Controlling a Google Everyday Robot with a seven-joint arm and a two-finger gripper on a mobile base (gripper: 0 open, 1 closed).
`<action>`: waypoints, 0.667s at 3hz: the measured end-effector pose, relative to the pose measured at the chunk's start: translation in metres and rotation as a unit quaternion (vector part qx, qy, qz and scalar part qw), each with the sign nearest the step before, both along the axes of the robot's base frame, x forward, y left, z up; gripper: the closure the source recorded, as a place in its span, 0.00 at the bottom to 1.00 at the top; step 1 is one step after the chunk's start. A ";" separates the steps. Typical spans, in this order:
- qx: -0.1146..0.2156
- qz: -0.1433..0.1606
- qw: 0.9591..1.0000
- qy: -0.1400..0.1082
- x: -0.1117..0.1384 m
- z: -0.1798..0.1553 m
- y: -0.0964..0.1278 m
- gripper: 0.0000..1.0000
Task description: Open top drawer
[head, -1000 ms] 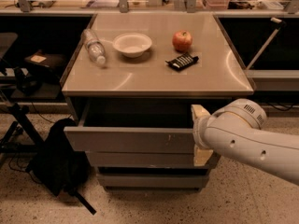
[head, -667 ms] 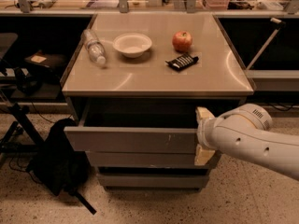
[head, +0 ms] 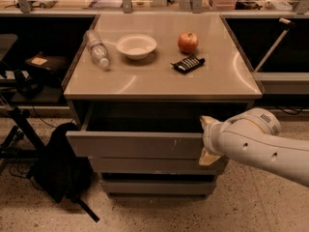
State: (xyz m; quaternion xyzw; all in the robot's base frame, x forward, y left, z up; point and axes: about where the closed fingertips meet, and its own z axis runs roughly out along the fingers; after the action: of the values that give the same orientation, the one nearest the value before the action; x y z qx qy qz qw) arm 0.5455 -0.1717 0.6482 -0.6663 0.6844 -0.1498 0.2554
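Observation:
The top drawer (head: 135,145) is a wide grey handle-less front with small pale scuffs right of centre. It stands pulled out from the cabinet, with a dark gap behind its top edge. My gripper (head: 206,140) is at the right end of this front, on my white arm (head: 260,144) coming in from the right. Its two pale fingertips (head: 207,122) stand apart, one above the front's top edge and one below its bottom edge.
Two narrower grey drawer fronts (head: 154,165) sit closed below. On the cabinet top (head: 159,83) lie a plastic bottle (head: 97,49), a white bowl (head: 136,46), a red apple (head: 188,42) and a black packet (head: 188,63). A black bag (head: 58,170) lies on the floor at the left.
My arm has shifted slightly down along the drawer front's end. The drawer stays pulled out about as far as before.

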 end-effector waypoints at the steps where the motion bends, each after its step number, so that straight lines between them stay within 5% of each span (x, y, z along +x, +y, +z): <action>1: 0.000 0.000 1.000 0.000 0.000 0.000 0.000 0.42; 2: 0.000 0.000 1.000 0.000 0.000 0.000 0.000 0.65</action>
State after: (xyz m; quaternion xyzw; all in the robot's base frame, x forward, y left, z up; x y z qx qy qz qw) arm 0.5455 -0.1716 0.6482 -0.6663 0.6844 -0.1498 0.2554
